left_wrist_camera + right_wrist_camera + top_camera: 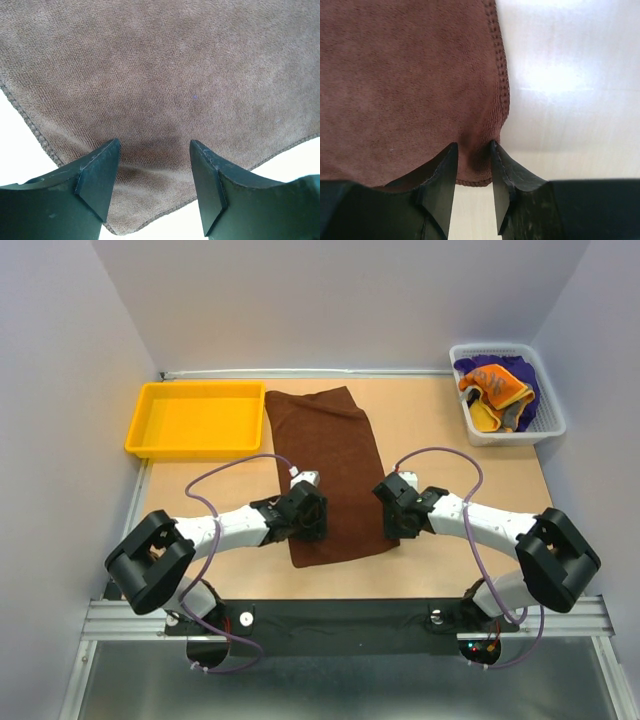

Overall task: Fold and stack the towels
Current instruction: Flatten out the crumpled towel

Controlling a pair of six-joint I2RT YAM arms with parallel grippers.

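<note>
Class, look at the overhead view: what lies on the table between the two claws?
The near end of the brown towel, spread flat; nothing else shows between the left claw and right claw.

1. It looked like a robot lab, not a home.
2. Plain grey walls (330,300) boxed in a small wooden table (430,430).
3. Two robot arms were bolted to a metal rail (340,618) at the table's near edge.

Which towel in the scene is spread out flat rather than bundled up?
The dark brown towel, lying open on the table between the two arms. The purple towel and orange towel are crumpled together in the white mesh basket.
</note>
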